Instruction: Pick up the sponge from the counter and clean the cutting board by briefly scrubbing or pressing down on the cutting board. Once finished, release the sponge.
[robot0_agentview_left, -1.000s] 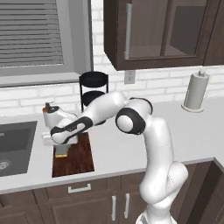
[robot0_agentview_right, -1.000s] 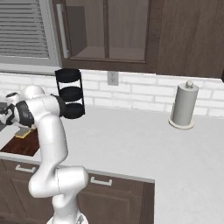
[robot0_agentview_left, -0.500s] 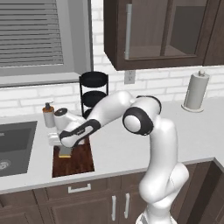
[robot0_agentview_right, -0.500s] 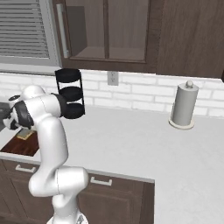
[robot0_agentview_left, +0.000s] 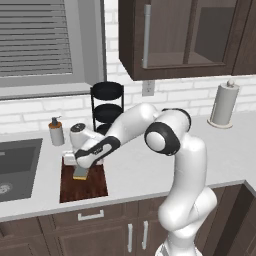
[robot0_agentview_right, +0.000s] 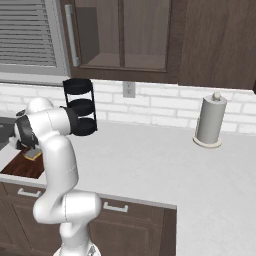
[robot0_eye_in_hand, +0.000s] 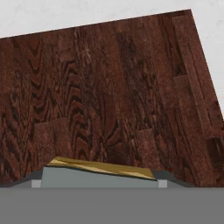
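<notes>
Your gripper (robot0_agentview_left: 80, 167) is clamped on the grey-and-yellow sponge (robot0_agentview_left: 81, 172), pressing it onto the streaky, dark reddish cutting board (robot0_agentview_left: 92, 187).

The small grey-green, yellow-bottomed sponge (robot0_agentview_left: 81, 172) sits on the flat reddish-brown wooden cutting board (robot0_agentview_left: 84, 185) (rear half), right of the dark sink basin (robot0_agentview_left: 17, 167).

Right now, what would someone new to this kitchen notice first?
First the white arm, bent low to the left with its claw on the sponge over the dark reddish cutting board at the counter's front edge. Next, the black tiered rack by the brick wall and the paper towel roll far right.
</notes>
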